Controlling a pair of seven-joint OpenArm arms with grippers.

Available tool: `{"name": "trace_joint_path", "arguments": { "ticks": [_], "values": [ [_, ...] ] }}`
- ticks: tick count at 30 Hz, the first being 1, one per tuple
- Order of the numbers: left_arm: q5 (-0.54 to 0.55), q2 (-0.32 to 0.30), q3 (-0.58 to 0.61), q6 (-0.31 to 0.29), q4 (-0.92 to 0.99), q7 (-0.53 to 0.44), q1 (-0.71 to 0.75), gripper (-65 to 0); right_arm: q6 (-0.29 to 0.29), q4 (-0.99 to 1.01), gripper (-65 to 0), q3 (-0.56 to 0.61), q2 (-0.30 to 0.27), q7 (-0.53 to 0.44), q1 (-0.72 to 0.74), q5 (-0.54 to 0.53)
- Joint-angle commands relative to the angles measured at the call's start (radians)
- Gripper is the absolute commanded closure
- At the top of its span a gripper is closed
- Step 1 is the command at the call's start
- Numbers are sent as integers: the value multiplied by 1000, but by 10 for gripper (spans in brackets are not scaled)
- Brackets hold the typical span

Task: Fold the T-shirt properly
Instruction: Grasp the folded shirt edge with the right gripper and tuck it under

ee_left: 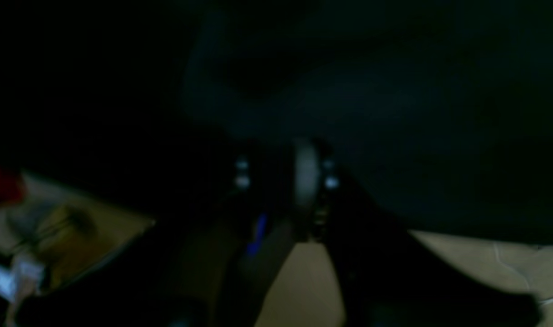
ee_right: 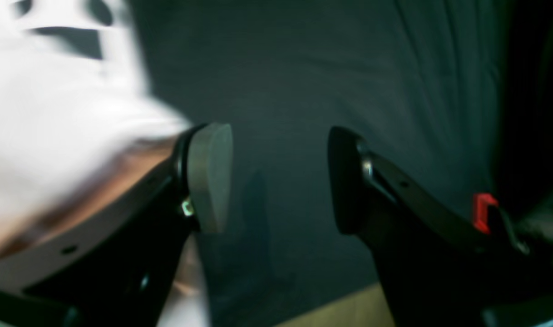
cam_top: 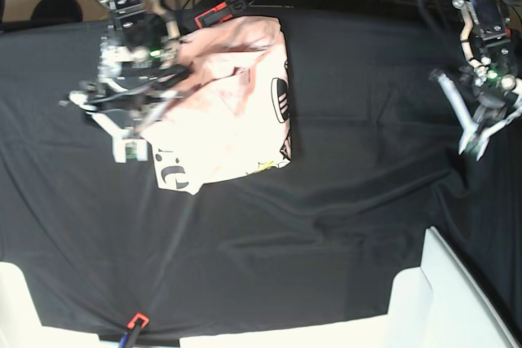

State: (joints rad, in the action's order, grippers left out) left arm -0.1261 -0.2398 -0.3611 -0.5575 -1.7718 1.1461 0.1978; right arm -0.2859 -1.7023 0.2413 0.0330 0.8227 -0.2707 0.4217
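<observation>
Right end effector (ee_right: 281, 179) jaws parted, empty, T-shirt (ee_right: 54, 118) just beside one finger

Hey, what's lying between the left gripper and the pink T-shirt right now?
Only bare black cloth, as the base view shows. The left gripper hangs far off toward that view's right edge, well apart from the T-shirt, with nothing else on the stretch between them.
</observation>
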Motion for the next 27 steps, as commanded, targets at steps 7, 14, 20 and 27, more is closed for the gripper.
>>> {"name": "trace_joint_path", "arguments": {
  "ticks": [7,14,20,27],
  "values": [
    [-109,-23,-283,3,105,-174,32,-77,-9,-12,-324,19,2,-19,54,15],
    [-109,-37,-365,3,118,-220,65,-77,-8,-14,-325,19,2,-10,50,16],
    [-109,-40,-362,3,138,-220,67,-77,-8,-101,-325,20,-11,57,-14,18],
    [-109,-37,-362,3,138,-222,67,-77,-8,-169,-325,20,-3,56,-95,15]
  ]
}}
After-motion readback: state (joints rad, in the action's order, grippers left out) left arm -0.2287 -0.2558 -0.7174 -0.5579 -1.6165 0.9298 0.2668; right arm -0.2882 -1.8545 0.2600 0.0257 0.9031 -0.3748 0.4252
